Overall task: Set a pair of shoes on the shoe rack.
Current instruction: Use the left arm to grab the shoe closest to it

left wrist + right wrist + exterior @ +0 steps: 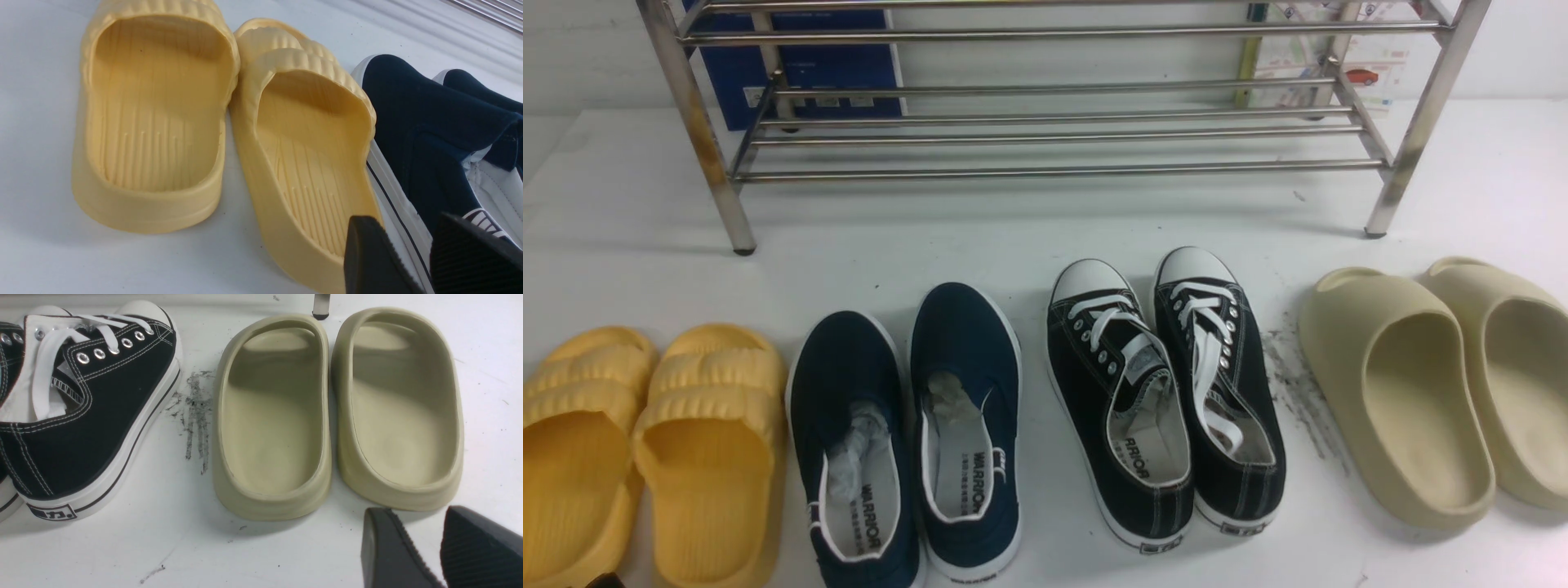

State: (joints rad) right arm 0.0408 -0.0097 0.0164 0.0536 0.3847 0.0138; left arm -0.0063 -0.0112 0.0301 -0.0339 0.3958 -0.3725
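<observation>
The left gripper (404, 223) has its two black fingers parted with nothing between them. It hovers at the heel end of the yellow slides, left of the navy slip-ons (425, 122), where the nearer shoe's white sole lies just beside a yellow slide (310, 155). The pair lies side by side, long axes running from heels near the robot to toes aimed at the shoe rack (1054, 131) beyond. The right gripper (412, 512), likewise parted and empty, hangs well to the pair's right, past the black sneakers (81, 416), by the beige slides (273, 428). The left arm looks nearer.
</observation>
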